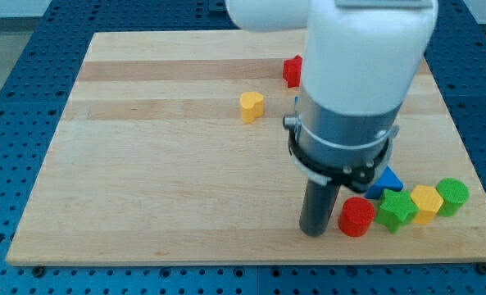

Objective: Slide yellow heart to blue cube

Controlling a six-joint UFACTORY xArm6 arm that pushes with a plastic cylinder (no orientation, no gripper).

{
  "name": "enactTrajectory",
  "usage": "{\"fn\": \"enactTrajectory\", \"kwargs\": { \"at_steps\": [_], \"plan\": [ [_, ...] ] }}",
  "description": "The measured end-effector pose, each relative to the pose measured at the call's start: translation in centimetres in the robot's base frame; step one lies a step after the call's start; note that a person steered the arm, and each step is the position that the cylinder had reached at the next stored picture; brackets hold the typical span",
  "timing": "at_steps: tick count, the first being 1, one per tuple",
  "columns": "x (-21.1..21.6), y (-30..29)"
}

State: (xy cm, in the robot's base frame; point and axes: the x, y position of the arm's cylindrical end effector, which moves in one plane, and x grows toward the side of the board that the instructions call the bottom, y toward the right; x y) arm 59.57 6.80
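The yellow heart [252,106] lies on the wooden board [161,164], above the middle. A thin blue sliver [297,101] shows at the arm's left edge, right of the heart; the rest of it is hidden behind the arm, so I cannot tell its shape. My tip [314,233] rests on the board near the view's bottom, far below and to the right of the heart. It stands just left of a red cylinder [357,217].
A red block [292,71] sits above and right of the heart, half hidden by the arm. At the lower right lie a blue triangle [388,180], a green star [397,210], a yellow block [426,202] and a green cylinder [452,195].
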Motion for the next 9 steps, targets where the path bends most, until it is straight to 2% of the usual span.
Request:
{"fn": "enactTrajectory", "kwargs": {
  "at_steps": [2, 3, 4, 6, 7, 8, 9],
  "plan": [
    [1.0, 3.9],
    [2.1, 2.2],
    [0.9, -2.5],
    [-12.9, -14.1],
    [-17.6, -15.0],
    [-20.3, -12.9],
    [-21.0, -10.6]
  ]
}}
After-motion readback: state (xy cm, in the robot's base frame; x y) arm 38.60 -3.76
